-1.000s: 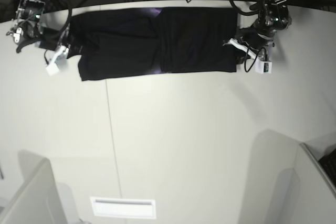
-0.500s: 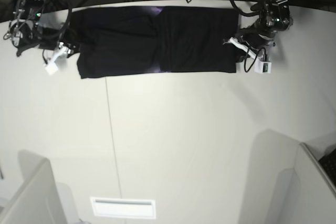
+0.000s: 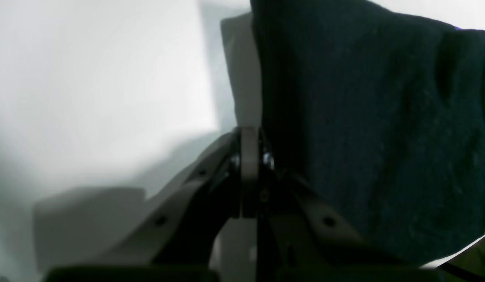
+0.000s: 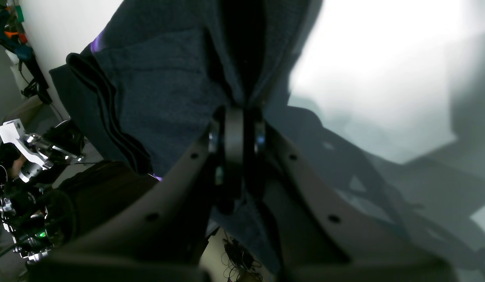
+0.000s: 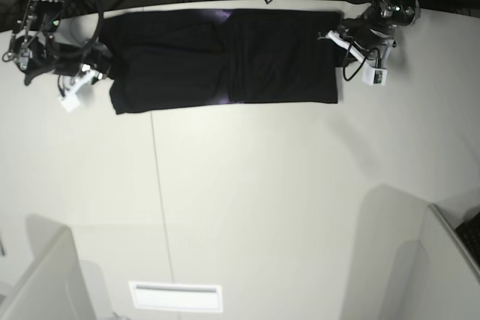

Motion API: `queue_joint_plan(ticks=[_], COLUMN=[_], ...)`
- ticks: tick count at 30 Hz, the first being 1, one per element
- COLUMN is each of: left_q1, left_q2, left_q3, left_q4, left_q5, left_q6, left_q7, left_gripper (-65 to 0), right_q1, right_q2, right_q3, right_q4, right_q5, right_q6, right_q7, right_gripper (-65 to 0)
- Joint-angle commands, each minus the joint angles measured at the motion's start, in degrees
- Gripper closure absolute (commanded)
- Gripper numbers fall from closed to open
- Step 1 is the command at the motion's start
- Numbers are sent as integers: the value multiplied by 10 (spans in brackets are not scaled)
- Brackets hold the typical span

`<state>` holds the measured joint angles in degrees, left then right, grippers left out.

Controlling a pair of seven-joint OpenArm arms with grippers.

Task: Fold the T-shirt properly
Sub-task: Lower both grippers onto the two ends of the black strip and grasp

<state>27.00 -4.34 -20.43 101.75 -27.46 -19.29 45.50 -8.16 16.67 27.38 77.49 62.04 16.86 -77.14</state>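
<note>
T-shirt plain black, no readable print; end effectors at both ends.

— In your left wrist view the T-shirt runs off the top and right edges, and the left gripper is blurred; you can't tell whether cloth sits between its jaws.

— And the other side?

— Your right gripper hides its own tips under dark folds (everything there is murky). The base view shows both too small to judge.
</note>
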Motion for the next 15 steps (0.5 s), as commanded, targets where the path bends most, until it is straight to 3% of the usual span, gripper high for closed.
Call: queue_joint_plan(ticks=[1,5,6,8,10,15], left_q1=[6,6,6,6,6,6], left_q2=[-4,-4,-4,-4,-4,-6], left_q3=[0,-3,-4,-6,-7,-5], left_q4=[5,5,5,5,5,5], left_q5=[8,8,8,8,8,8], left_q6=[3,3,3,3,3,3], left_q7=[13,13,13,13,13,13], left_gripper=[0,0,0,0,0,0], right_q1=[6,4,3,2,2,5], right_q2=[10,10,10,10,9,12], right_q3=[3,9,10,26,45,74], right_q4=[8,8,8,5,3,2], right_q5=[9,11,11,12,12,12], right_q6=[-1,0,0,1,1,2], right_q7=[3,1,2,1,-2,-7], right_gripper=[0,0,-27,-212,-324,-344])
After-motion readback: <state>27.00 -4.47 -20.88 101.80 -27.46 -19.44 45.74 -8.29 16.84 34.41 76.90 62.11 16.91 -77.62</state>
